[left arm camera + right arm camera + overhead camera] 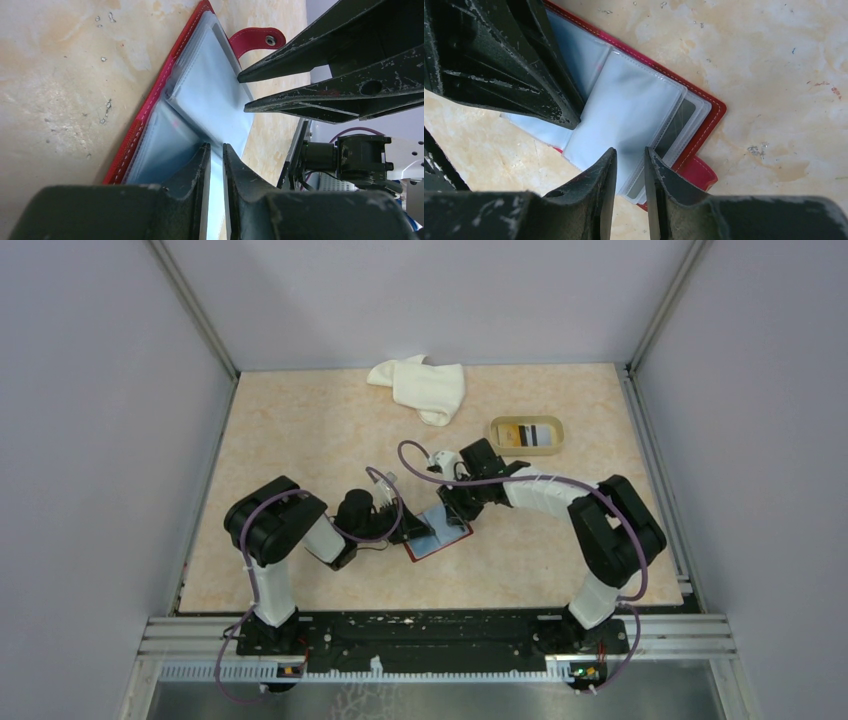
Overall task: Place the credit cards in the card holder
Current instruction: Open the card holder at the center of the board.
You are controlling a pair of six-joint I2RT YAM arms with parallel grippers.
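The red card holder [437,536] is laid open on the table [300,440], well apart from the beige tray [492,435], to its near left. One clear sleeve [215,120] is under the nearly shut left gripper [216,147]; the right gripper [630,152] is seen slightly spread at a sleeve edge.

The card holder [437,537] is seen in red with pale stitching and bluish clear sleeves, against a table [300,440] mottled in beige and pale orange. A cream-white cloth [425,385] is shown at upper centre, and right of it a tan tray [493,432] with cards [530,435] banded yellow, white and black. The left gripper [216,146] and right gripper [630,150] are coloured black, scuffed with pale scratches.
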